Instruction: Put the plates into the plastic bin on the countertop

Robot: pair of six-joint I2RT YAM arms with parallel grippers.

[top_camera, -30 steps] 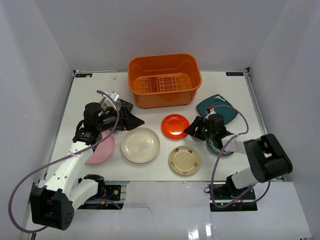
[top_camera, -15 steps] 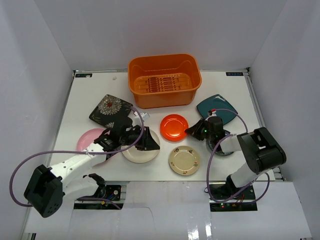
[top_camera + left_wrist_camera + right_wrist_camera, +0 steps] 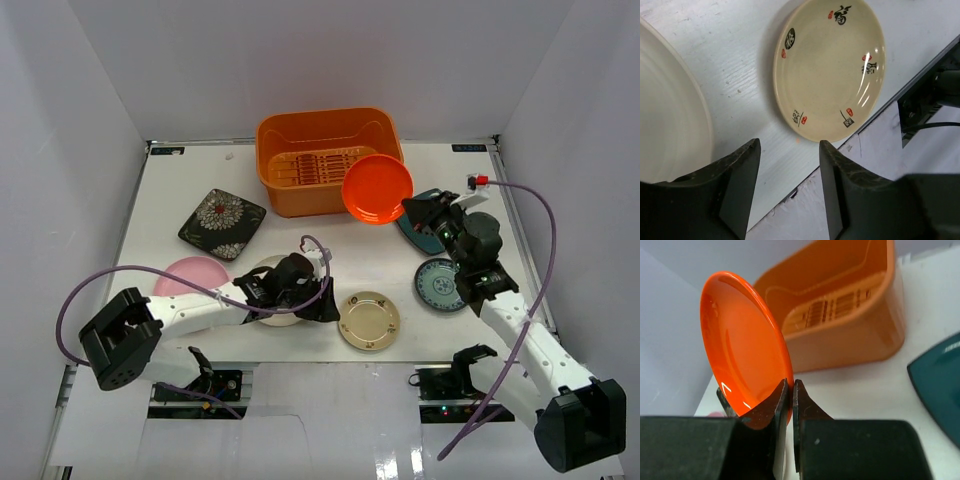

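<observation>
My right gripper (image 3: 408, 207) (image 3: 790, 390) is shut on the rim of the red-orange plate (image 3: 377, 188) (image 3: 742, 347), held tilted in the air beside the front right corner of the orange plastic bin (image 3: 330, 160) (image 3: 840, 315). My left gripper (image 3: 326, 306) (image 3: 790, 150) is open and holds nothing. It hovers low over the countertop between the cream plate (image 3: 262, 302) (image 3: 670, 115) and the floral cream plate (image 3: 368, 320) (image 3: 830, 65). The pink plate (image 3: 190, 274), the black flowered square plate (image 3: 222, 222), the teal plate (image 3: 420, 232) (image 3: 940, 385) and the dark silvery-centred plate (image 3: 440, 284) lie on the countertop (image 3: 300, 235).
White walls close in the countertop on the left, back and right. The near edge of the counter (image 3: 850, 142) runs just below the floral cream plate, with mounting hardware (image 3: 932, 95) beyond it. My left arm lies across the cream plate.
The right gripper shut on the red-orange plate and lifted it up and back toward the bin. The left arm swung from the black flowered plate forward and right, across the cream plate.
</observation>
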